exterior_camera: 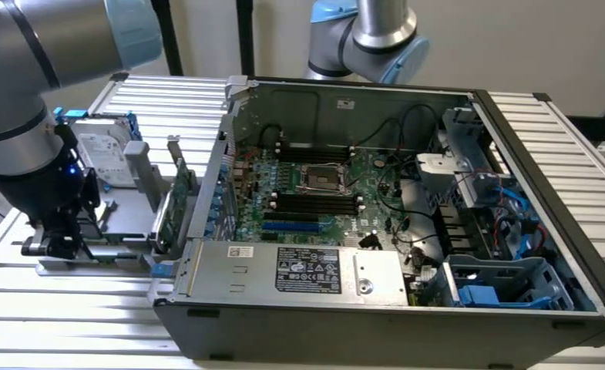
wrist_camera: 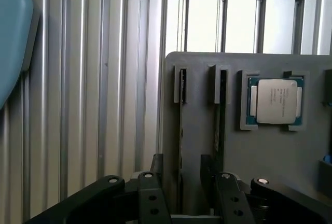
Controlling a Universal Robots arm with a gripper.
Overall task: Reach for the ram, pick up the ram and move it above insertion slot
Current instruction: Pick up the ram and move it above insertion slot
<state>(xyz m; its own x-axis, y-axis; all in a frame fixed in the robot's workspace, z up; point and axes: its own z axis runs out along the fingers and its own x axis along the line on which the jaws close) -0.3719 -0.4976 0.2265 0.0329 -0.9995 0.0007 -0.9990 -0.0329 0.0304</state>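
Straddling the ram [wrist_camera: 182,115] in its grey holder [wrist_camera: 270,172], the open hand [wrist_camera: 181,166] could tilt it by closing off-centre.

single arm [exterior_camera: 35,54], exterior view: a thick grey link with a pale blue joint cap [exterior_camera: 127,31] enters at the exterior view's upper left and bends downward. the wrist [exterior_camera: 19,154], grey above and black below, hangs near vertical, with a small blue light lit on its side. the black pincer [exterior_camera: 61,245] points straight down, low at the exterior view's left. a second grey joint [exterior_camera: 374,38] with a blue cap stands at top centre; whether it joins the near link cannot be told. wrist view: two black fingers [wrist_camera: 150,195], studded with round fasteners, lie parallel and apart, an open gap between them.
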